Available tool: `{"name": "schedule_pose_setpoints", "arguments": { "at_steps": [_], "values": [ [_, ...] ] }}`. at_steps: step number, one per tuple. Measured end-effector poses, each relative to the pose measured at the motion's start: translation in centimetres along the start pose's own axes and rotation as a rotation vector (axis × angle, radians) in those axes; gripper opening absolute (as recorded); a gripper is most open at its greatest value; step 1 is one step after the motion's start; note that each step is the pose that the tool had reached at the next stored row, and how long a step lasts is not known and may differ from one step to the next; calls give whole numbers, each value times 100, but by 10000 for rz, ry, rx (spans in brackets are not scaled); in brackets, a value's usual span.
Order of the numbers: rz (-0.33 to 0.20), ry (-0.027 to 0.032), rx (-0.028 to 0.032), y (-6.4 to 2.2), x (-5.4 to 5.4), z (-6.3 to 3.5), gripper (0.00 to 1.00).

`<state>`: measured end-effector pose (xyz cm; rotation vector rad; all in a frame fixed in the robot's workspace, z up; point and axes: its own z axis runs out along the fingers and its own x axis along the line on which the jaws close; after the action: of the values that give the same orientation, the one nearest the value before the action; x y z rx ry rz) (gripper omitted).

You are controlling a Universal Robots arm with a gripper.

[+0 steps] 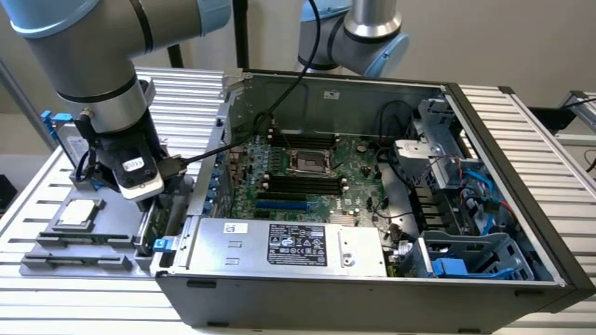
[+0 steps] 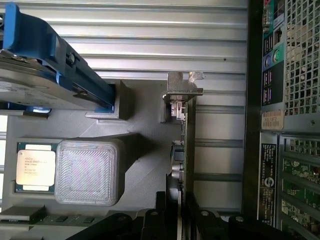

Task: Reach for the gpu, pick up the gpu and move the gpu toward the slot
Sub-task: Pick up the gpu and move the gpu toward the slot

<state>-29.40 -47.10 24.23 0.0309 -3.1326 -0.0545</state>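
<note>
The gpu (image 2: 184, 145) stands on edge in the grey holder (image 2: 145, 125), a thin dark-green blade with its silver end bracket (image 2: 182, 89) at the far end. My gripper (image 2: 176, 220) is down over the card's near end, a finger (image 2: 161, 215) close against each side, shut on it. In the exterior view the gripper (image 1: 147, 199) hangs low at the holder's edge, just outside the computer case, with the card (image 1: 155, 222) under it. A blue slot (image 1: 282, 206) lies on the motherboard inside the open case.
A hard drive in a blue frame (image 2: 50, 75) leans in the holder beside the card. A square silver-topped chip (image 1: 79, 211) and memory sticks (image 1: 79, 241) also rest there. The case's rear wall (image 2: 280, 150) stands close alongside. A silver power supply (image 1: 289, 244) fills the case's front.
</note>
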Motion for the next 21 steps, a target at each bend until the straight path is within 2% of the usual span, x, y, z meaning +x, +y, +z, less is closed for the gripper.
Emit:
{"name": "schedule_pose_setpoints", "arguments": {
  "at_steps": [6, 12, 16, 21],
  "values": [
    [0, -5, -4, 1, 0, -4, 26],
    [0, 0, 0, 3, 1, -77, 26],
    [0, 1, 1, 6, 2, -165, 26],
    [0, 0, 0, 13, 3, -355, 26]
  ]
}}
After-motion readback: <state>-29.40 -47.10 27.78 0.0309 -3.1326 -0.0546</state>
